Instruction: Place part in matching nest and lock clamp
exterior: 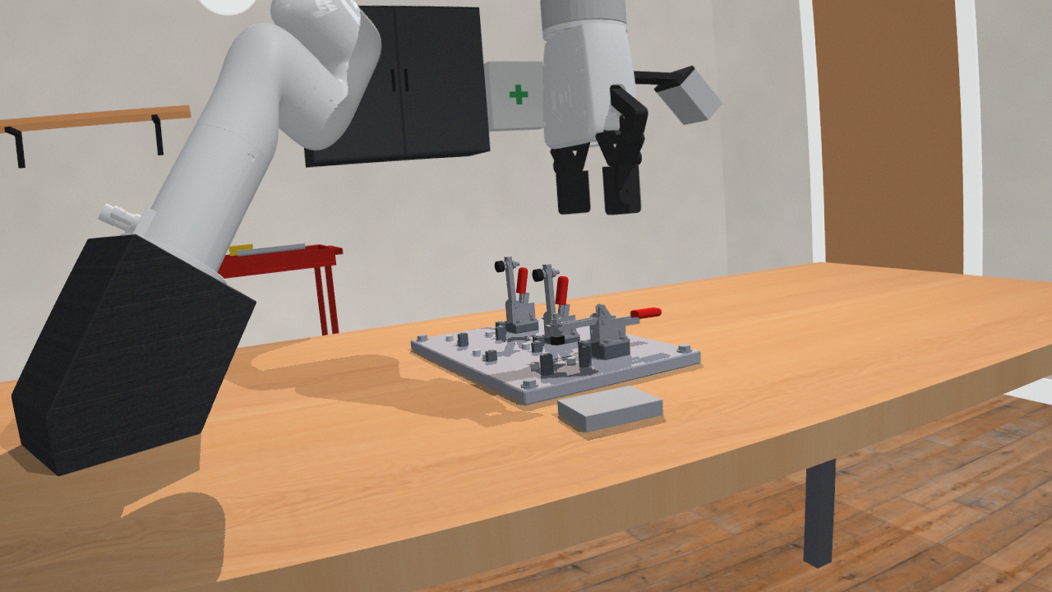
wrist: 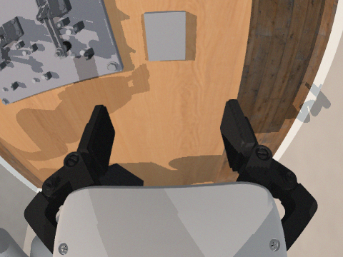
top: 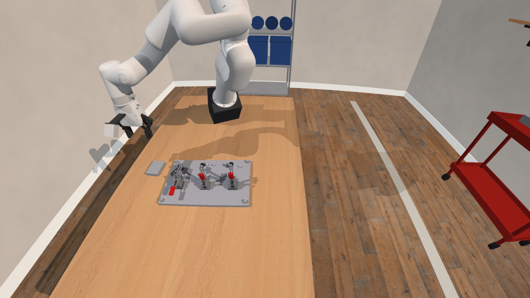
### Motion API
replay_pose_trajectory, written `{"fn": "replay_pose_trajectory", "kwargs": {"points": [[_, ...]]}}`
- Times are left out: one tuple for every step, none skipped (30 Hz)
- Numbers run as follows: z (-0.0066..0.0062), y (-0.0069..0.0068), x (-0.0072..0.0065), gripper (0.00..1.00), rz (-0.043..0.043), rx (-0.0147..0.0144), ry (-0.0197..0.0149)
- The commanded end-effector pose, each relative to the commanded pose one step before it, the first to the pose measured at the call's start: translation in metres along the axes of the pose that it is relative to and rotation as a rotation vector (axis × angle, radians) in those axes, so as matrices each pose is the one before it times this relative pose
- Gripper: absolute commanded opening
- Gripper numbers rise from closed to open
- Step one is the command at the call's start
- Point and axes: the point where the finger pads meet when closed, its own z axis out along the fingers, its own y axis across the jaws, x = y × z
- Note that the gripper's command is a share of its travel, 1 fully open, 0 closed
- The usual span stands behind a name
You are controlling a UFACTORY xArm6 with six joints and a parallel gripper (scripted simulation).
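Part flat on table beside fixture, pincer released, high above.

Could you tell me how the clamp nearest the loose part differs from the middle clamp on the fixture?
The nearest clamp has its red handle lying roughly level, pointing away from the nests; the middle clamp has its red handle standing upright. The nearest clamp's bar reaches out low over its nest, while the middle clamp's bar is raised. Both share grey bodies and red grips.

Table: smooth, light wood grain. Fixture plate and part: matt grey metal. Clamp handles: glossy red plastic. Gripper fingers: matt black.
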Motion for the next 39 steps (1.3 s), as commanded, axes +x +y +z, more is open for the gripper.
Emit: {"fn": "replay_pose_trajectory", "kwargs": {"points": [[0.01329, 0.001, 0.00118, 1.0, -0.00113, -0.00272, 0.00225], [0.0, 0.0, 0.0, 1.0, 0.0, 0.0, 0.0], [0.00416, 0.0, -0.00001, 1.0, 0.0, -0.00001, -0.00001], [0.00442, 0.0, 0.0, 1.0, 0.0, 0.0, 0.0], [0.00467, 0.0, 0.0, 1.0, 0.0, 0.0, 0.00001], [0.00492, 0.0, 0.0, 1.0, 0.0, 0.0, 0.0], [0.00516, 0.0, 0.0, 1.0, 0.0, 0.0, 0.0], [0.00539, 0.0, 0.0, 1.0, 0.0, 0.0, -0.00001], [0.00558, 0.0, 0.00001, 1.0, 0.0, 0.00001, 0.00001], [0.00555, 0.0, 0.0, 1.0, 0.0, 0.0, 0.00001], [0.00549, 0.0, 0.0, 1.0, 0.0, 0.0, 0.00001], [0.00543, 0.0, 0.0, 1.0, 0.0, 0.0, 0.0], [0.00534, 0.0, 0.0, 1.0, 0.0, 0.0, 0.0], [0.00524, 0.0, 0.0, 1.0, 0.0, 0.0, 0.0], [0.00513, 0.0, 0.0, 1.0, 0.0, 0.0, 0.0], [0.005, 0.0, 0.0, 1.0, 0.0, 0.0, 0.0], [0.00486, 0.0, 0.0, 1.0, 0.0, 0.0, 0.0], [0.0, 0.0, 0.0, 1.0, 0.0, 0.0, 0.0], [0.0, 0.0, 0.0, 1.0, 0.0, 0.0, 0.0], [0.00471, 0.0, 0.0, 1.0, 0.0, 0.0, 0.0], [0.00455, 0.0, 0.0, 1.0, 0.0, 0.0, 0.0], [0.00438, 0.0, 0.0, 1.0, 0.0, 0.0, 0.0], [0.0042, 0.0, 0.0, 1.0, 0.0, 0.0, -0.00001], [0.00402, 0.0, -0.00001, 1.0, 0.0, -0.00001, -0.00002], [0.00381, 0.0, 0.00001, 1.0, -0.00001, 0.00001, 0.00002], [0.0036, 0.0, 0.0, 1.0, 0.0, 0.0, 0.00001], [0.00339, 0.0, -0.00001, 1.0, 0.0, -0.00001, -0.00001], [0.00317, 0.0, 0.0, 1.0, 0.0, 0.0, 0.0], [0.00294, 0.0, 0.0, 1.0, 0.0, 0.0, 0.00001], [0.00271, 0.0, -0.00001, 1.0, 0.0, -0.00001, -0.00002], [0.00247, 0.0, 0.00001, 1.0, 0.0, 0.00001, 0.00002], [0.00224, 0.0, -0.00001, 1.0, 0.0, -0.00001, -0.00002], [0.002, 0.0, 0.00001, 1.0, 0.0, 0.00001, 0.00001], [0.00176, 0.0, 0.0, 1.0, 0.0, 0.0, 0.0], [0.0, 0.0, 0.0, 1.0, 0.0, 0.0, 0.0], [0.0, 0.0, 0.0, 1.0, 0.0, 0.0, 0.0], [0.00153, 0.0, -0.00001, 1.0, 0.0, -0.00001, -0.00002], [0.0013, 0.0, 0.00001, 1.0, 0.0, 0.00001, 0.00001], [0.00108, 0.0, 0.0, 1.0, 0.0, 0.0, 0.00001]]}}
